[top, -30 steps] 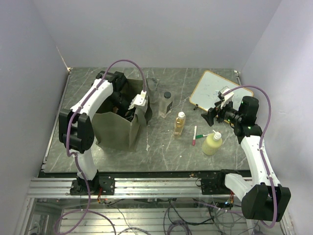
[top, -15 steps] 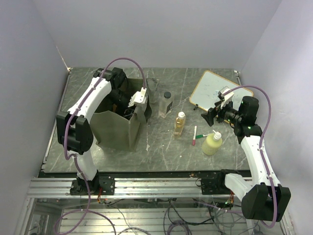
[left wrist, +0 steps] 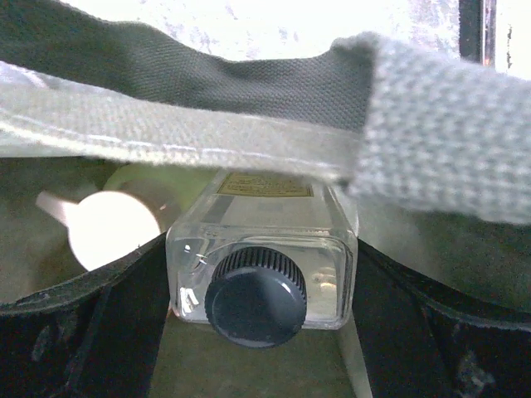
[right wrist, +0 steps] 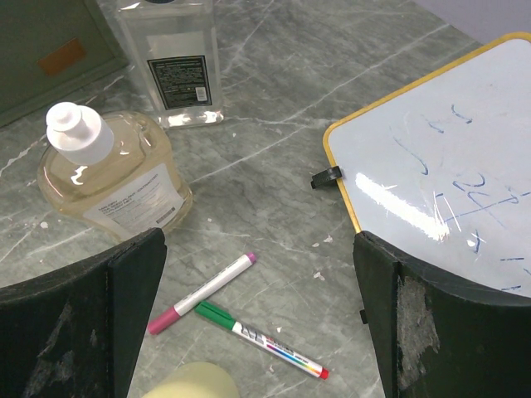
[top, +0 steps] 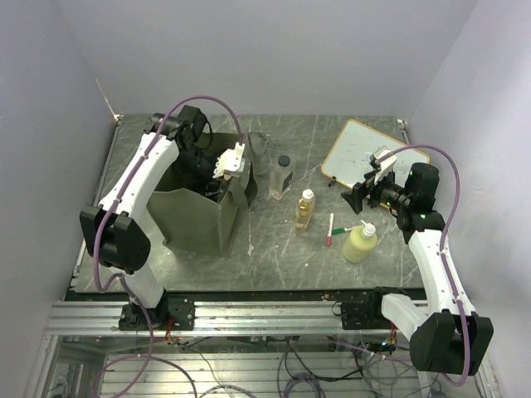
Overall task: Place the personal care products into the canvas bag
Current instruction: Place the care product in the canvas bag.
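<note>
Left claw [left wrist: 261, 332] hangs spread over the woven canvas bag [top: 199, 217] at nine o'clock; a square clear bottle [left wrist: 261, 274] lies inside. Right claw [right wrist: 257, 332] gapes above marbled surface [right wrist: 274, 149].

White arms [top: 141, 178], black joints, purple cables

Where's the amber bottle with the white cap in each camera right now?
Top external: amber bottle stands mid-table, right of the canvas bag.
Left wrist: not in view.
Right wrist: amber bottle at left, above the pens.
Shared landmark: the clear dark-capped bottle stands just behind it in both views.
</note>
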Available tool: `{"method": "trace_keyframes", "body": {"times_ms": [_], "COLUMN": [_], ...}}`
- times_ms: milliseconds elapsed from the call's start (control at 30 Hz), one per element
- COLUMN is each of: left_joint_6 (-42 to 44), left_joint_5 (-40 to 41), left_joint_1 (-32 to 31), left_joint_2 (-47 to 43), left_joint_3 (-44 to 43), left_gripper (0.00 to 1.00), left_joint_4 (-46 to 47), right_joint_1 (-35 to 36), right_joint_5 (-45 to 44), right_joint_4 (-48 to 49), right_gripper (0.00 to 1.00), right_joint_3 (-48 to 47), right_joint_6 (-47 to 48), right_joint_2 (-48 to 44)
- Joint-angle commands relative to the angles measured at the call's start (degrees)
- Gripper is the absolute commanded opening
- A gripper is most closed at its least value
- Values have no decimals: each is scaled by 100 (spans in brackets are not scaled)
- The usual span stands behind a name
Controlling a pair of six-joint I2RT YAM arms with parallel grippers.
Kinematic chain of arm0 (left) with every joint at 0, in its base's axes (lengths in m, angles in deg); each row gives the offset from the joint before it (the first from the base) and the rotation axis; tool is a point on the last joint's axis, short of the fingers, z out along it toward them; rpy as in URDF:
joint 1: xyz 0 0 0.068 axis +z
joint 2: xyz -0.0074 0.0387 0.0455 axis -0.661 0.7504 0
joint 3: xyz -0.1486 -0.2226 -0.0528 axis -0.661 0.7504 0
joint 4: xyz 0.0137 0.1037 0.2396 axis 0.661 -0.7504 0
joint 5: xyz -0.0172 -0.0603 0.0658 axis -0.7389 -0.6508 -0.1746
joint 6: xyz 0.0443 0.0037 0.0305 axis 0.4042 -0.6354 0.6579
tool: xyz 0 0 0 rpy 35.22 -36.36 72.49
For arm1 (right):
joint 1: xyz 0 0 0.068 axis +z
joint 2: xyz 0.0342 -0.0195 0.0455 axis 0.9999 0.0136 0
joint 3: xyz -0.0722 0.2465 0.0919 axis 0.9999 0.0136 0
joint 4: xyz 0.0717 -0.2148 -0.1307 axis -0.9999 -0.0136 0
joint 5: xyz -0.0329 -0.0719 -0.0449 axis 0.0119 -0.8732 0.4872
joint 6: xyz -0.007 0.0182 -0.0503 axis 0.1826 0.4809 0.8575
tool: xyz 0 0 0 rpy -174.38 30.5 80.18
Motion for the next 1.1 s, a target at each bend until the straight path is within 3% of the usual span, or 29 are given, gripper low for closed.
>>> {"method": "trace_keyframes", "body": {"times_ms": [0, 533, 900, 1067], "left_joint_6": [-144, -739, -2250, -2782], "left_joint_5": [-112, 474, 613, 842], "left_joint_1": [37, 50, 43, 44], "left_joint_2": [-522, -1816, -3240, -3397], "left_joint_3": [-324, 174, 1084, 1352], "left_gripper": [88, 85, 86, 85], "left_joint_4": [503, 1524, 3270, 3515], "right_joint_1": [-46, -46, -38, -37], "right_joint_5": [76, 92, 148, 150], "right_joint_4": [146, 154, 190, 190], "right_gripper": [95, 96, 96, 96], "right_joint_3": [48, 55, 56, 67], "right_joint_6": [16, -12, -83, -84], "right_joint_2": [-64, -80, -87, -115]}}
